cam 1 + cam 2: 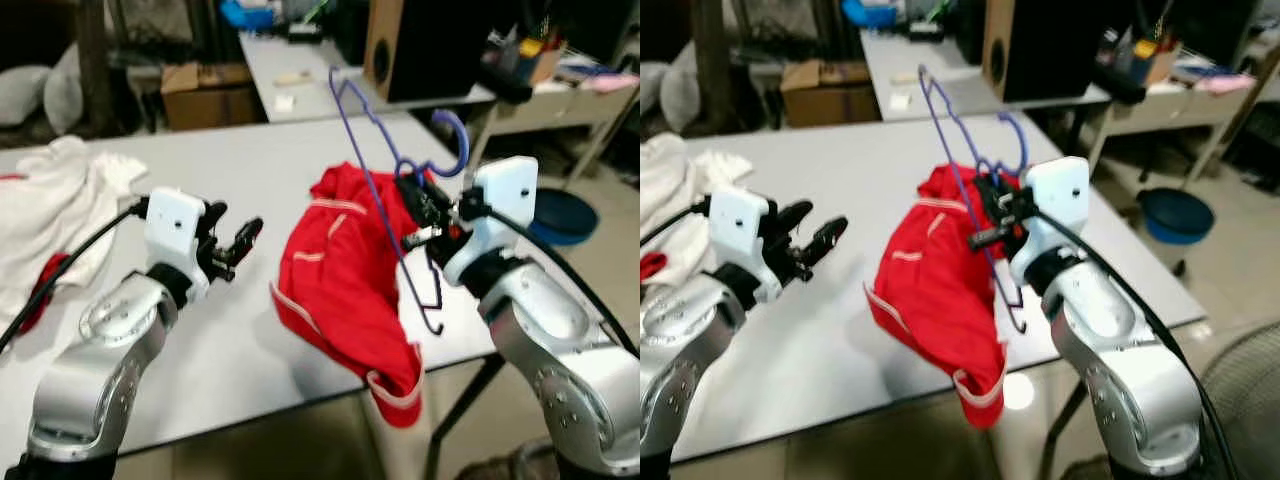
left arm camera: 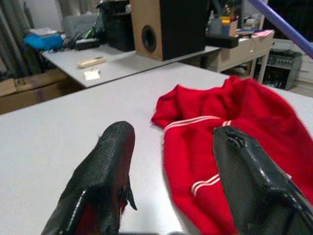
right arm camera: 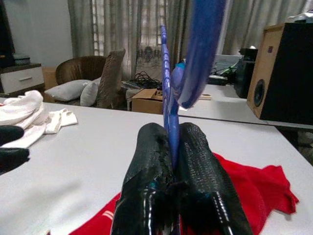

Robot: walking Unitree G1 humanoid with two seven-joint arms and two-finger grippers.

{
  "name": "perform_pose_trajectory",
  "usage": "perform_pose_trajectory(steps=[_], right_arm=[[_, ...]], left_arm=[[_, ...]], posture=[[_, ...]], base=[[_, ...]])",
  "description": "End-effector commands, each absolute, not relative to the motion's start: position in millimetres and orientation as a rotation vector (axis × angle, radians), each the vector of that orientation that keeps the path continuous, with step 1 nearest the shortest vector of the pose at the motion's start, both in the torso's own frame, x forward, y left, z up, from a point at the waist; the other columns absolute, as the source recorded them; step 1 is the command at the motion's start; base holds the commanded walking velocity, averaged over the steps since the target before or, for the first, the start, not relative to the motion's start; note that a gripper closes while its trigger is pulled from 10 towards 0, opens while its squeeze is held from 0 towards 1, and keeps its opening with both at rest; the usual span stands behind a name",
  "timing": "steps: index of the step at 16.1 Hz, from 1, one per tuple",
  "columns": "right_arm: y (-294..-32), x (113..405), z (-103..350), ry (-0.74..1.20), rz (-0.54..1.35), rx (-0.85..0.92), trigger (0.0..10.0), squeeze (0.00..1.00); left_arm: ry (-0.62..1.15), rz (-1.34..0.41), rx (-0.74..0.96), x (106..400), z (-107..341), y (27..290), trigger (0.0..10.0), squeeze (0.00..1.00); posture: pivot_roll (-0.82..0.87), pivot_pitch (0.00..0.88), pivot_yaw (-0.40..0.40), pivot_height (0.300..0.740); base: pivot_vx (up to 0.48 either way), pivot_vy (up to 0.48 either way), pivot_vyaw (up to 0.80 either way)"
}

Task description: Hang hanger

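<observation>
Around the grey table (image 1: 250, 330) the room is crowded — a speaker box (image 1: 420, 45) stands on a second table at the upper middle of the left eye view, a cardboard box (image 1: 205, 92) sits to the upper left of it, and a blue round basin (image 1: 562, 215) rests on the floor at the right edge. White cloth (image 1: 55, 215) is heaped on the table at the left side of that frame. A red garment (image 1: 345, 275) with white stripes fills the centre, draped over the table's near edge and hanging down toward the bottom of the frame; it lies between the two arms.

The right gripper (image 1: 428, 215), right of centre, has its black fingers (image 3: 195, 171) pressed together on the wire of the blue hanger (image 1: 385, 185) — the hanger is lifted off the table, tilted, its hook curling up just above the gripper and its long frame running from upper centre down past the garment's right side. The left gripper (image 1: 238, 243), at left centre, hovers above the bare tabletop with its fingers (image 2: 105, 181) spread apart and nothing between them, just left of the red garment
</observation>
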State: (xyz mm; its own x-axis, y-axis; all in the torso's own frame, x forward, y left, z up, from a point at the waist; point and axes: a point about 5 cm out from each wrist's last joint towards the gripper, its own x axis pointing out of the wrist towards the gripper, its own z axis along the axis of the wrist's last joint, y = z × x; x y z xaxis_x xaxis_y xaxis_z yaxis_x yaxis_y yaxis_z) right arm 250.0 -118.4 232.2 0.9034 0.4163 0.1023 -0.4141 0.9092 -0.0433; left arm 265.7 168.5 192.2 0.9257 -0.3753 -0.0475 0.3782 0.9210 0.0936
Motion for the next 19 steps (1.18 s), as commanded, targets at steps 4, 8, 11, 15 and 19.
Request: perform_pose_trajectory(steps=[4,8,11,15,19], right_arm=[[-118,254,221,-0.068,0.429,-0.017,10.0,0.00],[-124,256,203,0.007,0.366,0.047,10.0,0.00],[-128,256,193,0.031,0.324,0.054,10.0,0.00],[-137,256,185,0.043,0.284,0.023,10.0,0.00],[-139,258,204,-0.061,0.261,0.006,10.0,0.00]], left_arm=[[0.017,-0.382,0.120,264,196,166,10.0,0.00],[0.020,-0.357,0.120,266,197,166,10.0,0.00],[0.044,-0.360,0.125,268,190,170,10.0,0.00],[0.045,-0.361,0.108,270,191,162,10.0,0.00],[0.027,-0.334,0.114,280,194,167,10.0,0.00]], posture=[[0.07,0.000,0.026,0.740],[0.11,0.000,0.020,0.740],[0.07,0.000,0.043,0.740],[0.10,0.000,0.035,0.740],[0.08,0.000,0.030,0.740]], base=[[0.000,0.354,0.00],[0.000,0.352,0.00],[0.000,0.354,0.00],[0.000,0.354,0.00],[0.000,0.354,0.00]])
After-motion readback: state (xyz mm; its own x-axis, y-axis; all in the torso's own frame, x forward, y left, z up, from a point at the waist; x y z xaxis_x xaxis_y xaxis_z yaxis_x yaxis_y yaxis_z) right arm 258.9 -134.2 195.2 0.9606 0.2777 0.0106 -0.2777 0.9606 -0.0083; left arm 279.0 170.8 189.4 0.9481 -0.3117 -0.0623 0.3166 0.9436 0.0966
